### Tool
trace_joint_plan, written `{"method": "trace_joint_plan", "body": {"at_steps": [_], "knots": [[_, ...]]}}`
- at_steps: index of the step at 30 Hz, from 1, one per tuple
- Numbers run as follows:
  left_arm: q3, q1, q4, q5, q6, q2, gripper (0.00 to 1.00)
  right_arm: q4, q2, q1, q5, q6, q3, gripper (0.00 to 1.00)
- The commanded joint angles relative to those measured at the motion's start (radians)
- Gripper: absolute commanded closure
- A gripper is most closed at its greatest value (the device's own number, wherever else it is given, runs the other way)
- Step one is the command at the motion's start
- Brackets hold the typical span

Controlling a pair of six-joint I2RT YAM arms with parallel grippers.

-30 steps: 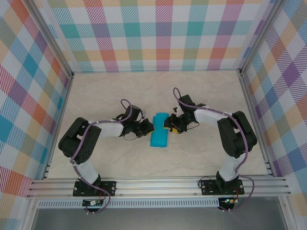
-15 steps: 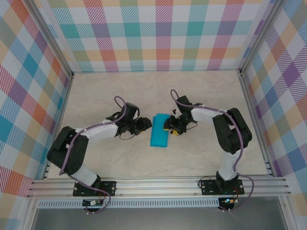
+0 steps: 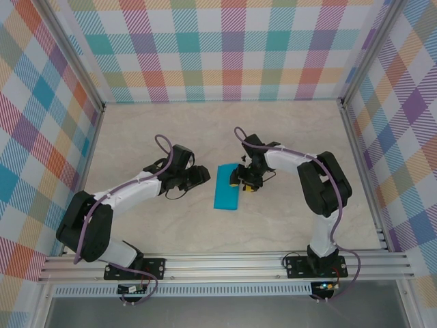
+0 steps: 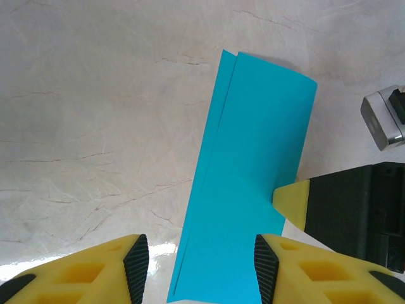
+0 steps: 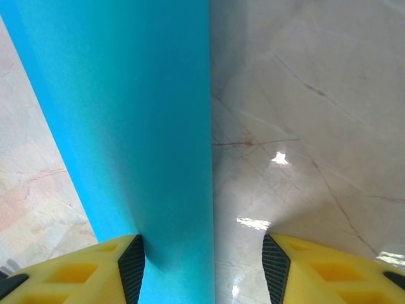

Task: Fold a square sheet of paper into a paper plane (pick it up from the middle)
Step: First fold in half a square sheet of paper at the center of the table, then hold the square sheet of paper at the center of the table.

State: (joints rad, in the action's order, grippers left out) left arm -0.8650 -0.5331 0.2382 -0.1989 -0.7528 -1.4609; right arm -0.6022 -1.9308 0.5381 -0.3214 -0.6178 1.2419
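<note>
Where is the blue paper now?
In the top view, the blue paper lies flat mid-table, between the left gripper and the right gripper.

From above, the right claw [image 3: 238,182] overlaps the right border of the square sheet of paper [image 3: 226,188]; whether its fingers touch the sheet is too small to tell. In the left wrist view, the bottom edge cuts the sheet's near end, and one yellow finger [image 4: 292,201] covers part of its right border. In the right wrist view, the frame crops both its ends.

The folded teal paper [image 3: 227,187] lies on the marbled table [image 3: 157,126].
</note>
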Motion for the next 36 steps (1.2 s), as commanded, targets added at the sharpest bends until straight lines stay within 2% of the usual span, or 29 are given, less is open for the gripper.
{"method": "trace_joint_plan", "body": {"at_steps": [1,18,36], "knots": [[-0.025,0.015,0.031,0.010,0.019,0.018,0.50,-0.088,-0.044,0.019,0.063,0.034,0.038,0.42],[-0.027,0.015,0.031,0.003,0.030,0.016,0.50,-0.200,-0.129,0.031,0.120,0.034,0.127,0.41],[-0.023,0.015,0.031,-0.002,0.032,0.014,0.51,-0.235,-0.169,0.035,0.145,0.041,0.161,0.37]]}}
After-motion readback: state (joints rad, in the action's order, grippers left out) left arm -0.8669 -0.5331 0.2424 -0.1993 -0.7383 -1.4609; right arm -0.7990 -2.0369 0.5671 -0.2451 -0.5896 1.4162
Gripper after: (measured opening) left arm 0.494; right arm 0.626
